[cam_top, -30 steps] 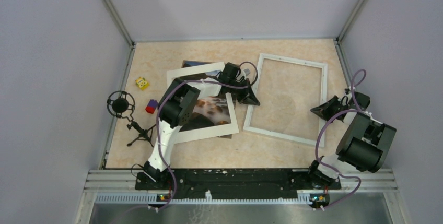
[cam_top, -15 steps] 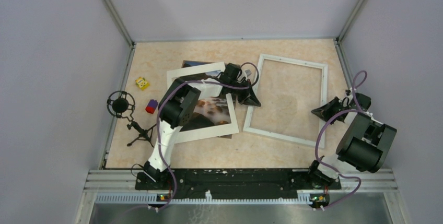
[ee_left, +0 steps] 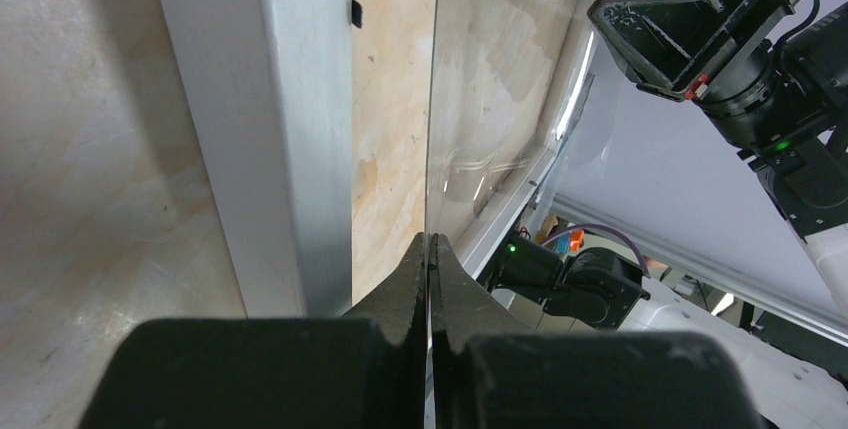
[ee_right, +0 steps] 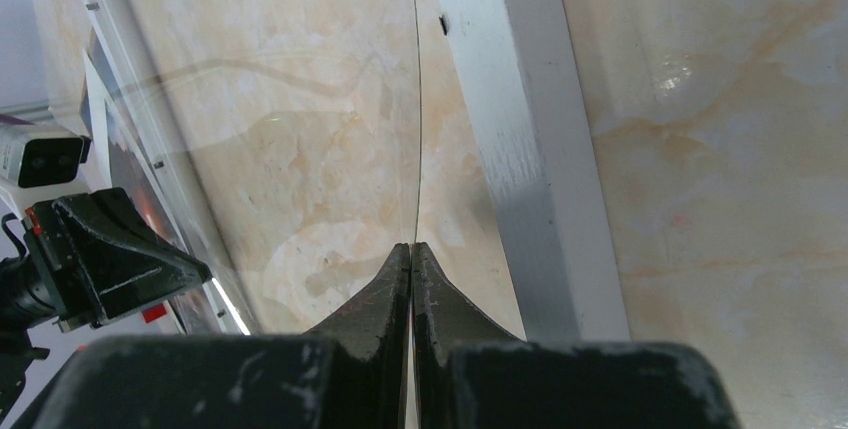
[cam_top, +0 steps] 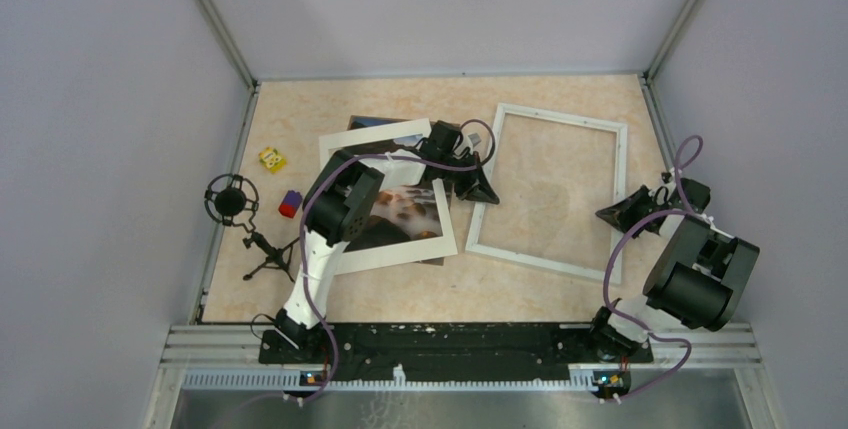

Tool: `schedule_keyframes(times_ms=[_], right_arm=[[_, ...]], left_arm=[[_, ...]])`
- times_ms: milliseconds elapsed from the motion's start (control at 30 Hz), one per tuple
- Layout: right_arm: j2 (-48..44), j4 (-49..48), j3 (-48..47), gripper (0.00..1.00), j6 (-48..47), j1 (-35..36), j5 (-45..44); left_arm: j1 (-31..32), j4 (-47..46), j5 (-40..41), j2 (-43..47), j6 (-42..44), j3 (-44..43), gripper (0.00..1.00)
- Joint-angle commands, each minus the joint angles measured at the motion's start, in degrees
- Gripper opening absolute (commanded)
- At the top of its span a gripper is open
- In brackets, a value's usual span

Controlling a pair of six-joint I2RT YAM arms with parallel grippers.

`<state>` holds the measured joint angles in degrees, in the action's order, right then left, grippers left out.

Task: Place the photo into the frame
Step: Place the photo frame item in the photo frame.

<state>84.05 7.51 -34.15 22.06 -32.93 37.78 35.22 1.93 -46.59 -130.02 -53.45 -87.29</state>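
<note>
The frame (cam_top: 617, 164), with thin white bars, lies flat at right centre. A clear pane (cam_top: 545, 194) hangs just over its opening, held at both sides. My left gripper (cam_top: 482, 189) is shut on the pane's left edge (ee_left: 432, 99), beside the frame's left bar (ee_left: 270, 99). My right gripper (cam_top: 610, 215) is shut on the pane's right edge (ee_right: 415, 99), beside the right bar (ee_right: 520, 99). The photo (cam_top: 405, 207), dark with orange tones, lies left of the frame under a white mat (cam_top: 390, 252) and shows through the mat's window. My left arm covers part of it.
A yellow block (cam_top: 272, 159) and a red and purple block (cam_top: 289, 204) lie at the left. A black round object on a small tripod (cam_top: 232, 199) stands near the left wall. Enclosure walls bound the table on three sides.
</note>
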Motion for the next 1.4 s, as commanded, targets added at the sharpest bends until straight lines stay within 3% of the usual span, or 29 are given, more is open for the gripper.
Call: schedule_keyframes(times_ms=[0, 800, 1367], right_arm=[[-1.3, 1.2, 0.2, 0.00, -1.5, -0.9, -0.4], [-1.8, 1.7, 0.7, 0.00, -1.4, -1.0, -0.8], [-3.5, 2.1, 0.4, 0.00, -1.5, -3.6, -2.4]], left_arm=[[-0.8, 0.5, -0.2, 4.8, 0.7, 0.3, 0.00], [-1.7, -0.5, -0.6, 6.9, 0.1, 3.0, 0.00], [0.1, -0.4, -1.5, 3.3, -0.8, -1.7, 0.00]])
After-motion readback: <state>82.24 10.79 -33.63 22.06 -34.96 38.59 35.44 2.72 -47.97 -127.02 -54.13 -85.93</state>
